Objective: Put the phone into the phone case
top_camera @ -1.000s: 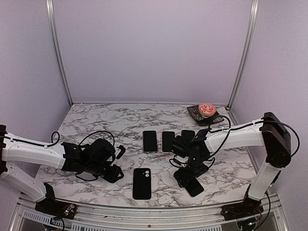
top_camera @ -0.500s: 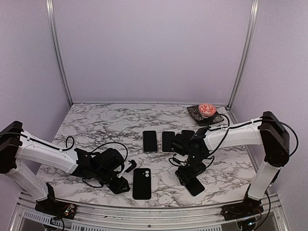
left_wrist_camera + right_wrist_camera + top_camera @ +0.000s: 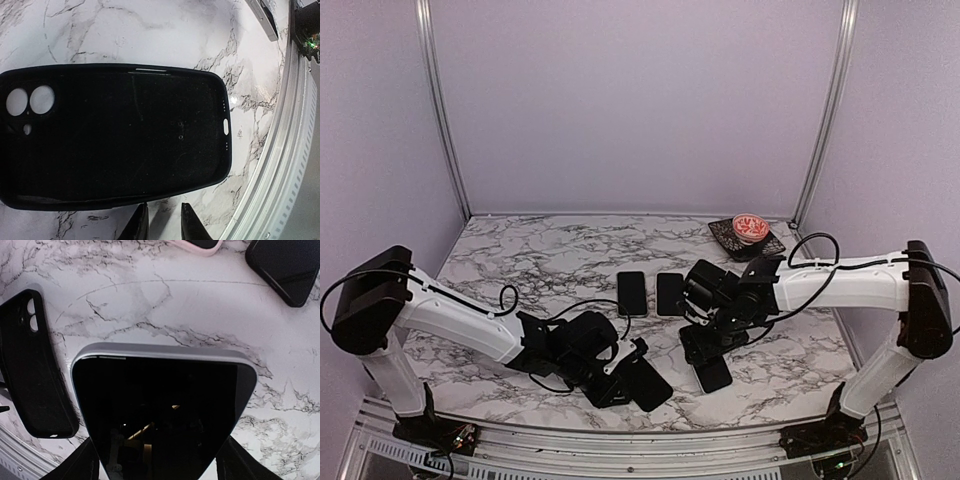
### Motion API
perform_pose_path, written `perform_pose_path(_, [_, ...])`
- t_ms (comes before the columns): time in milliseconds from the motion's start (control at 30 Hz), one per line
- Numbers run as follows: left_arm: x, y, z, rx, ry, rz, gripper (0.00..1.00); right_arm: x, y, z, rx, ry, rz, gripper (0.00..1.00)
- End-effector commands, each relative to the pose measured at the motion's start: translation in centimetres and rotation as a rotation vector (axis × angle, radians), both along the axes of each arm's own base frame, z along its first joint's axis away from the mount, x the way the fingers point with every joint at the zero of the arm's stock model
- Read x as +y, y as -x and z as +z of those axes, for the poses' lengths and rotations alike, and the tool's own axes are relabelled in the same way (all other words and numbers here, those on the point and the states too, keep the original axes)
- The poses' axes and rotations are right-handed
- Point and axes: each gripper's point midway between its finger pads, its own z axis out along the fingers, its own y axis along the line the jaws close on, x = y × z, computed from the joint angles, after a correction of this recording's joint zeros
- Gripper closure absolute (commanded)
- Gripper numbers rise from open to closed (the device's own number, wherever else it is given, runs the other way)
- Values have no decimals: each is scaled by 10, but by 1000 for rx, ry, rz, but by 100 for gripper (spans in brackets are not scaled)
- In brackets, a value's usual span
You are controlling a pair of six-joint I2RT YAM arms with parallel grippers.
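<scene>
Phone (image 3: 160, 405), screen up, was grasped at its sides by the right jaws over the marble surface (image 3: 125, 30), while the black phone case (image 3: 115, 135) lay open-side up just beyond the nearly clenched, empty left jaws.

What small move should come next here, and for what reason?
Probably carry the phone, held in the right gripper, left toward the case: it lies empty, hollow side up, beside the left gripper, apart from the phone.

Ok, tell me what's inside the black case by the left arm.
Nothing: the phone case is empty, just black lining, with marble table showing through its camera holes. The tabletop under the rest is covered.
</scene>
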Motion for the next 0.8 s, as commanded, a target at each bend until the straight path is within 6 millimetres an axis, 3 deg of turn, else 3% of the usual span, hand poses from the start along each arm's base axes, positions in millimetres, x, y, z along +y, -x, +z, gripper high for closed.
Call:
perform_pose_path(0, [19, -19, 21, -73, 12, 117, 75, 35, -26, 45, -184, -133, -45, 66])
perform_pose_path(167, [79, -84, 58, -194, 10, 425, 65, 89, -33, 77, -333, -191, 16, 68])
perform_pose_path(267, [117, -107, 65, -204, -7, 553, 55, 126, -25, 87, -435, -226, 71, 68])
perform_pose_path(367, [145, -118, 67, -235, -47, 628, 39, 152, -14, 78, -447, -243, 123, 68])
perform_pose_path(500, [161, -123, 71, -239, -47, 674, 23, 153, -5, 47, -394, -165, 146, 70])
perform_pose_path(767, [158, -120, 65, -201, -47, 659, 15, 146, 8, 18, -334, -105, 216, 71])
